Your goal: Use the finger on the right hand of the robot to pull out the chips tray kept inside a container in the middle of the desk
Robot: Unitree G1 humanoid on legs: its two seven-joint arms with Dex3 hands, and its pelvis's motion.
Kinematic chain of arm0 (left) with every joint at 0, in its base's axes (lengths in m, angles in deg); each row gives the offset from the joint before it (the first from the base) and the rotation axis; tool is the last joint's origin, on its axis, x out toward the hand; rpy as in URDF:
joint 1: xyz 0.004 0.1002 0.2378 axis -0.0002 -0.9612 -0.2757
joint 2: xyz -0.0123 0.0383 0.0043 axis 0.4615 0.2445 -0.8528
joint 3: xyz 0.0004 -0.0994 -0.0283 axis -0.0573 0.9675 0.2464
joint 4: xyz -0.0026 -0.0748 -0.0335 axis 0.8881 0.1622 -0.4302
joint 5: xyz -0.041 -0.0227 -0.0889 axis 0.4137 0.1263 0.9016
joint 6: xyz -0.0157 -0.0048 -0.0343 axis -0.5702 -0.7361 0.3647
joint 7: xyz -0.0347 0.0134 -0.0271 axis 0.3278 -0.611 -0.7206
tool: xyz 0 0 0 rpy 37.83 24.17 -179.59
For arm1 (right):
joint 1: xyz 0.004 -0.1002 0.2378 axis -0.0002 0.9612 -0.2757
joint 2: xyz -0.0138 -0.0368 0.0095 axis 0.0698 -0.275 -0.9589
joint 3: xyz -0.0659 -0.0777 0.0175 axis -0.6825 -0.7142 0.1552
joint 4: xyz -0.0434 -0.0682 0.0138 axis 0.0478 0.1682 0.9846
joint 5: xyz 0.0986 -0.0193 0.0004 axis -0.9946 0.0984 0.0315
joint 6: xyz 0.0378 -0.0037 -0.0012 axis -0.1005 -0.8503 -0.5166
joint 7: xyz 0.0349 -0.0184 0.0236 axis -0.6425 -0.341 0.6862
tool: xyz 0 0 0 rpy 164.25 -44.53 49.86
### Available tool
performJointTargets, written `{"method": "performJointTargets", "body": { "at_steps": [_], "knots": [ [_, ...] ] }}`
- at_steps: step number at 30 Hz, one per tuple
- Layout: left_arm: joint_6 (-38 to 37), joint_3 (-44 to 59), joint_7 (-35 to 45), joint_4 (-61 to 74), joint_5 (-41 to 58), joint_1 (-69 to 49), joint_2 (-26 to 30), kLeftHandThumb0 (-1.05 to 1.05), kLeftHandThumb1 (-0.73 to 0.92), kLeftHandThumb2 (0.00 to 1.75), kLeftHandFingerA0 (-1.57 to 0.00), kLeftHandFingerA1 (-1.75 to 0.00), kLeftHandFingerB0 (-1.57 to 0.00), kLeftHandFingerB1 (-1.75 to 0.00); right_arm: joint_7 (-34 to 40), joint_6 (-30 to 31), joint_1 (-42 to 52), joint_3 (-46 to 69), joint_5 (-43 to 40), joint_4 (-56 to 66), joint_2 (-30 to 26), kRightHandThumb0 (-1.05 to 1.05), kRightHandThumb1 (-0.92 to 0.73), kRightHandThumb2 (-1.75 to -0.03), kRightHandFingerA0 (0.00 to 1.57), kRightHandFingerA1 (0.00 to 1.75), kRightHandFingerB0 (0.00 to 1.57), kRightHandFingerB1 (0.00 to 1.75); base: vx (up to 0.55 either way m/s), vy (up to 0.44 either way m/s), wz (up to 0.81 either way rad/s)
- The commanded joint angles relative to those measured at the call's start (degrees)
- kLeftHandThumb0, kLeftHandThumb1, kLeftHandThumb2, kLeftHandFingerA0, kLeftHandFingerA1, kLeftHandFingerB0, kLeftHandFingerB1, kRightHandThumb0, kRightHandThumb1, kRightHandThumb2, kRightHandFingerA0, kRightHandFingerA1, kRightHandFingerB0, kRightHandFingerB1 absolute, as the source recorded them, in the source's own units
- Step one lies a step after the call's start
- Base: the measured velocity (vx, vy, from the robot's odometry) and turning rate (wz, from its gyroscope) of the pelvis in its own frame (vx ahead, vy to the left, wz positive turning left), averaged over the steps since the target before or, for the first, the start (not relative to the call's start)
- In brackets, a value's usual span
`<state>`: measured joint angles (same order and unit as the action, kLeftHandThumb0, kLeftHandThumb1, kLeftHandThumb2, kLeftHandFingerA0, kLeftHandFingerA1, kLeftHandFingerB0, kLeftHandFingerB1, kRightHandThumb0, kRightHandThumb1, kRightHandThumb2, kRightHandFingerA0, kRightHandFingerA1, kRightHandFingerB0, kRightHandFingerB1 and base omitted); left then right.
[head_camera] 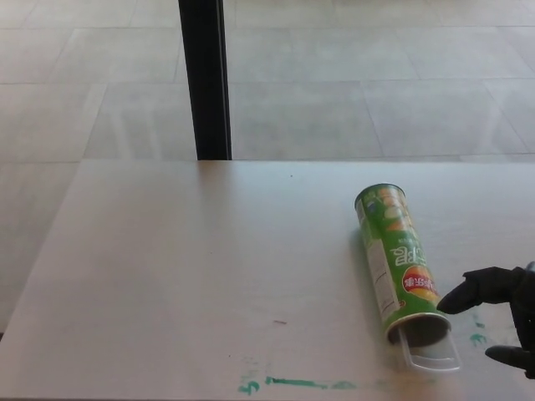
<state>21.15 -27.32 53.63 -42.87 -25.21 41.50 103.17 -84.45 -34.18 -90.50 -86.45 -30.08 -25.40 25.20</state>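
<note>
The green can (399, 261) lies on its side on the desk (209, 267). A clear tray (430, 352) sticks out of its near end. The right hand (501, 305) is beside it, fingers (468, 294) spread apart, holding nothing.

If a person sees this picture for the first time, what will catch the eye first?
A green chips can lies on its side on the right of the pale desk, a clear tray poking from its near, open end. Just right of it, the black right hand points a finger at the can.
</note>
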Motion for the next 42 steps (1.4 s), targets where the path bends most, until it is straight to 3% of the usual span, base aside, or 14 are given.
{"method": "performJointTargets", "body": {
  "at_steps": [1, 20, 22, 33, 42],
  "knots": [
    [-0.24, 0.04, 0.39, -0.34, 0.91, 0.28, 0.64, -0.67, 0.75, 0.63, -0.41, -0.66, -0.39, -0.43, -1.03, 0.37, 0.13, 0.21, 1.06, -0.63, -0.87, -0.02, -0.64, -0.53, 0.67, 1.71, 0.61, 0.44, 0.00, 0.000, 0.00],
    [-1.57, -0.40, 0.48, -1.76, 1.01, 0.75, 0.97, -0.69, 0.76, 0.63, -0.42, -0.64, -0.37, -0.41, -1.88, 3.77, 0.46, -3.23, 3.29, 2.12, 2.07, -0.02, -0.64, -0.55, 0.65, 1.72, 0.61, 0.43, 0.00, 0.000, 0.00],
    [-0.74, -0.27, 0.74, -0.20, 1.45, 0.16, 0.83, -0.70, 0.75, 0.62, -0.43, -0.66, -0.39, -0.44, -1.38, 1.56, 1.11, -2.86, 2.77, 0.39, 1.63, -0.01, -0.62, -0.55, 0.66, 1.67, 0.61, 0.47, 0.00, 0.000, 0.00],
    [-1.10, -1.31, 0.65, 0.57, 1.07, 0.49, 0.64, -0.69, 0.73, 0.62, -0.38, -0.66, -0.35, -0.44, -2.09, 1.49, 1.69, -2.75, 2.66, -0.65, 1.43, -0.04, -0.64, -0.54, 0.63, 1.68, 0.62, 0.45, 0.00, 0.000, 0.00],
    [-1.52, -1.46, 1.21, -0.14, 1.08, 0.48, 1.05, -0.69, 0.75, 0.63, -0.37, -0.65, -0.37, -0.44, -1.36, 1.25, 0.71, -6.32, 3.98, 0.71, 4.76, -0.02, -0.61, -0.55, 0.67, 1.73, 0.63, 0.48, 0.00, 0.000, 0.00]
  ]
}}
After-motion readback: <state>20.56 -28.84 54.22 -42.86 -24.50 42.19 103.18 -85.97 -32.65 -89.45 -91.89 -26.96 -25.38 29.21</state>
